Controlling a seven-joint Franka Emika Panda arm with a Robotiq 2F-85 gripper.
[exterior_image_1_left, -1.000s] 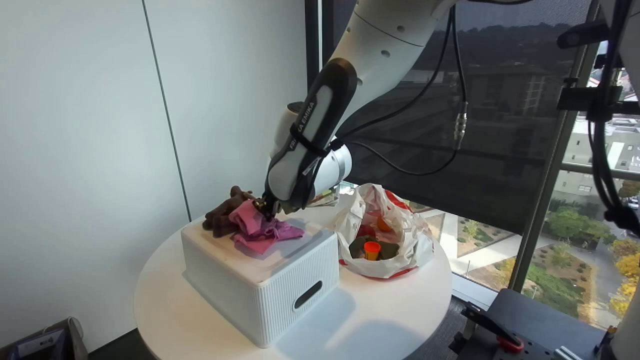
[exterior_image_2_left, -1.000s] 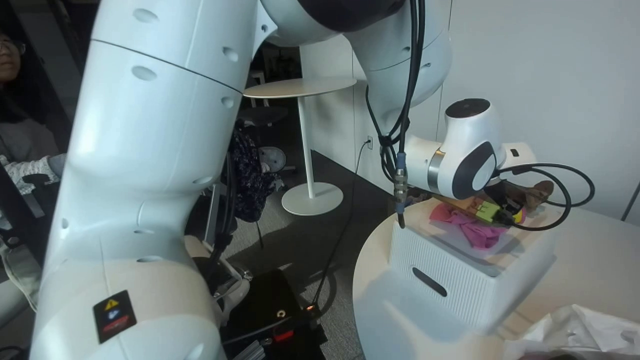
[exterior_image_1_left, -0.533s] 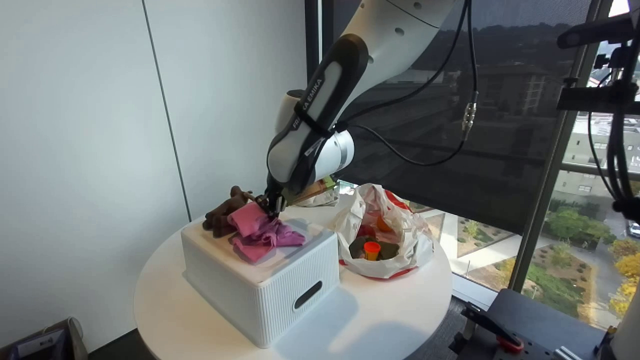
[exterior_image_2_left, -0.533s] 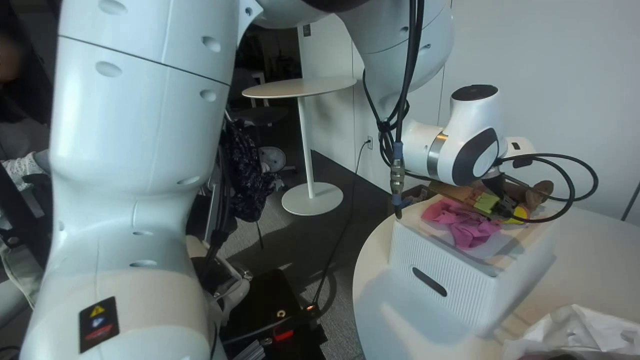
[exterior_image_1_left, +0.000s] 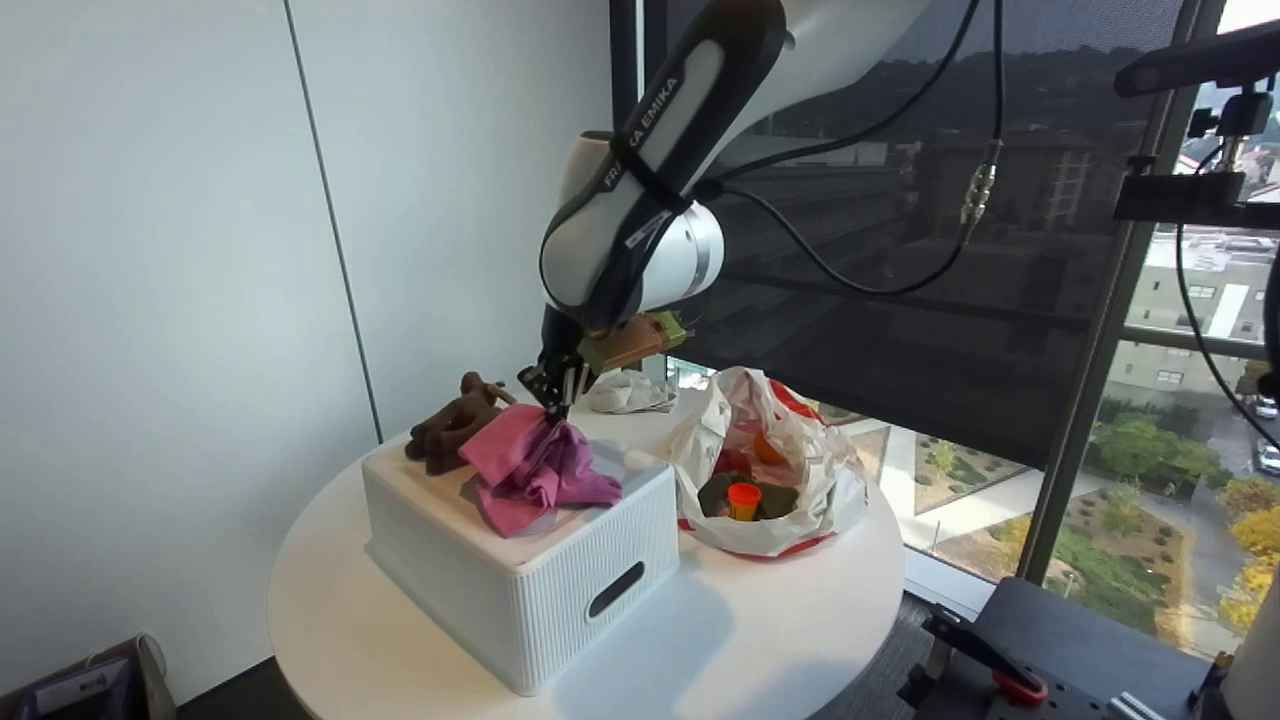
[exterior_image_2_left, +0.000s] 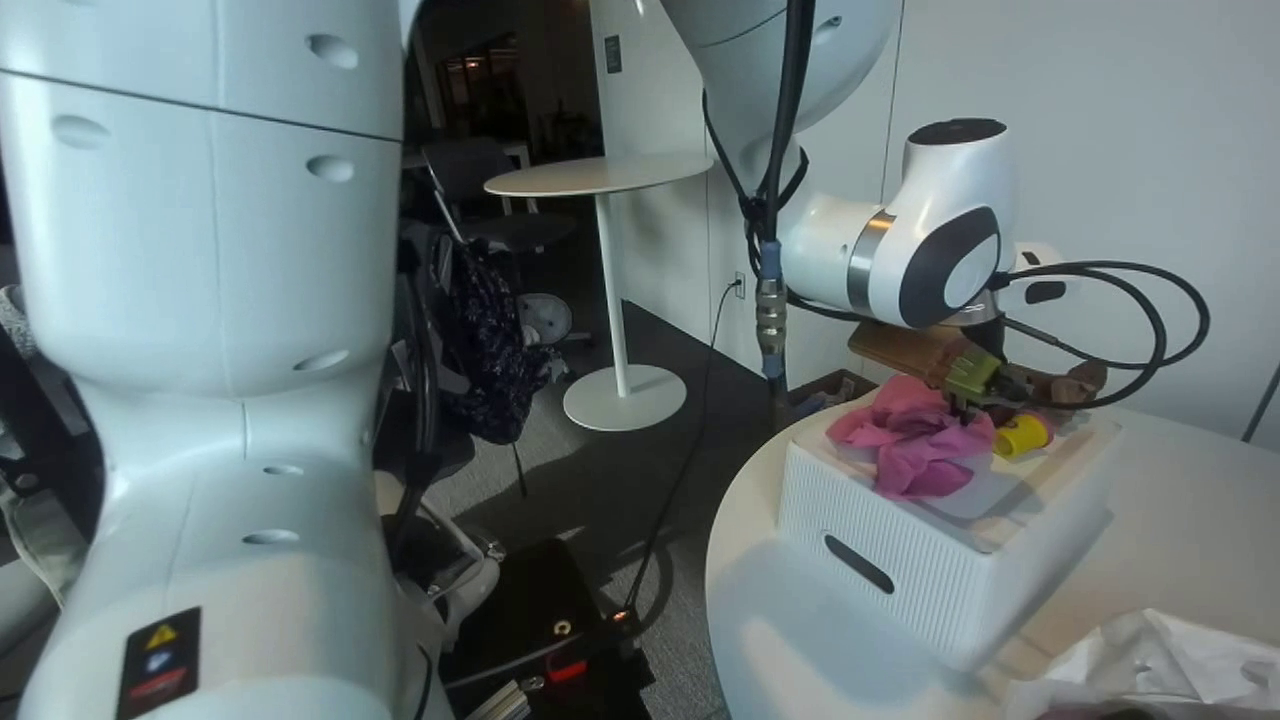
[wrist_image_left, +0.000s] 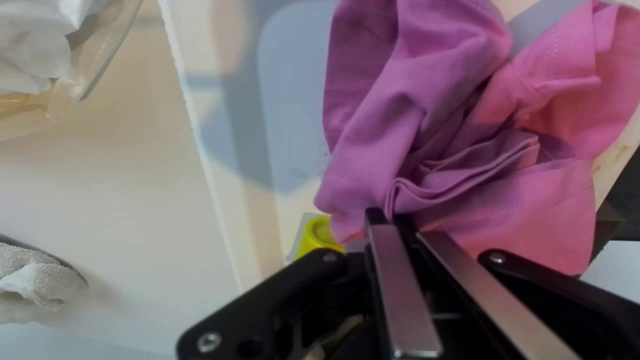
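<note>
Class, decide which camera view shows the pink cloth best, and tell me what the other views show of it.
The wrist view: the pink cloth looms large, its folds clear and one pinched by the gripper, though the picture's edge cuts it off. Both exterior views show it smaller, bunched on the white box.

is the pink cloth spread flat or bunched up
Bunched up: the pink cloth lies in loose folds on the white box, its peak pinched in the jaws.

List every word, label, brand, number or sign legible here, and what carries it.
"FRA" "KA EMIKA": robot arm, split by a black strap.
Yellow warning triangle: black sticker on the arm; its other markings too blurred.
Wall plate, white tag, red marks on bag: unreadable.
</note>
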